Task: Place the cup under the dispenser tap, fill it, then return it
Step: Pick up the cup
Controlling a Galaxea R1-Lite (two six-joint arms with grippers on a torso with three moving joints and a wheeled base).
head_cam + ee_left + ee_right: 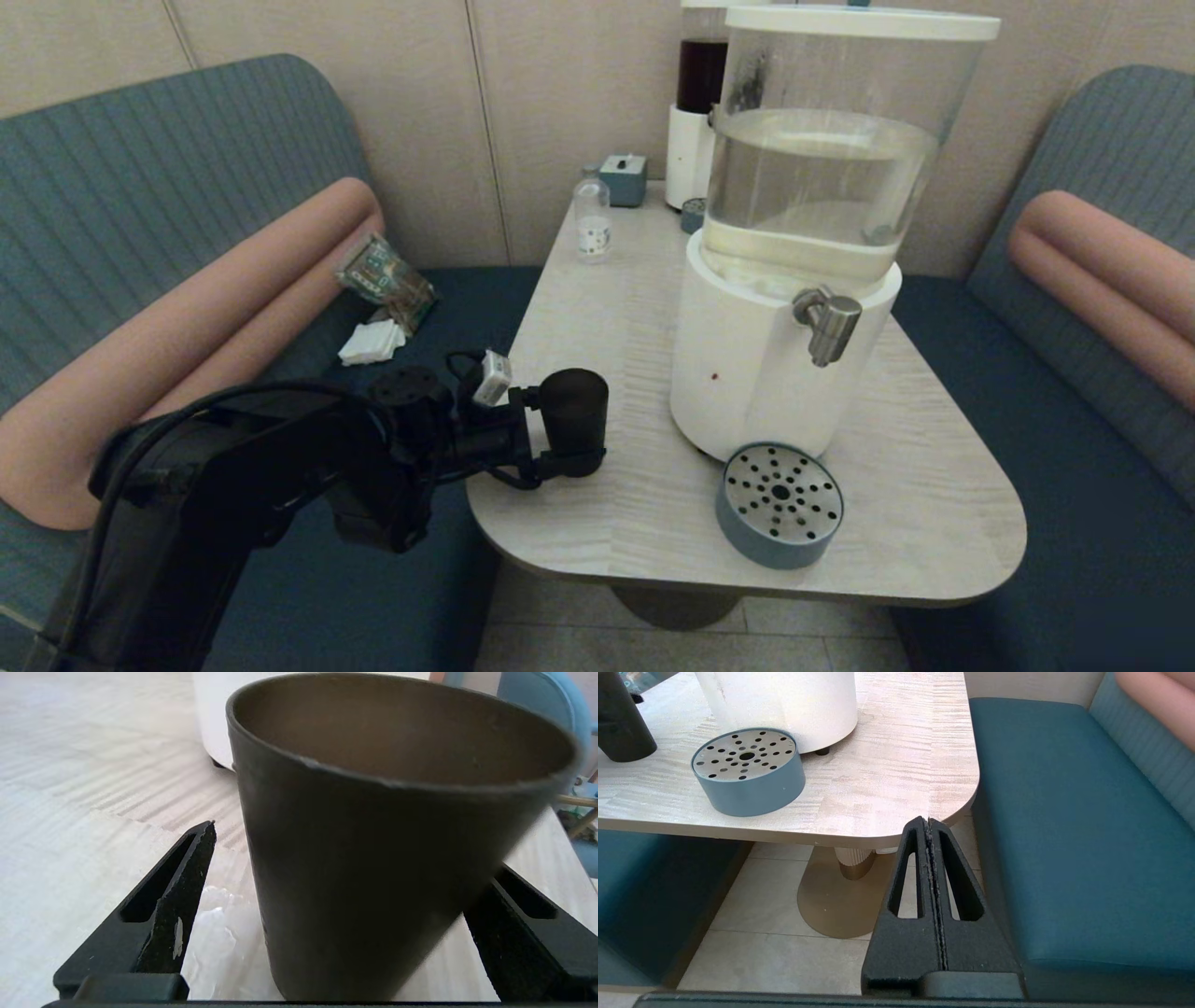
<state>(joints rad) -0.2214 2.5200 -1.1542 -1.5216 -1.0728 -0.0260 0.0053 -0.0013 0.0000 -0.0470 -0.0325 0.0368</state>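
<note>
The cup is standing upright on the bench, near its left front edge, w/ the left tool set around it. In the left wrist view the cup is sitting between the two fingers; a gap is showing on one side, so the fingers are spread and the cup isn't being squeezed yet, as far as can be judged. Cup looks empty inside.

Key relation: the dispenser tap is lying to the robot's right of the cup and well above the cup's rim height, jutting from the white base of the big tank, approx. half full of clear water. Directly below the tap, the round perforated drip tray is sitting on the bench. The cup's long axis is vertical and is probably being kept so; a sideways carry to the right, past the base, onto the tray is being called for. The left arm is plainly nearer.

The right tool is being held off the bench's right front corner, above the floor, fingers pressed together, nothing gripped.

Behind: a small clear bottle and a dark-liquid dispenser, both well apart from the cup.
</note>
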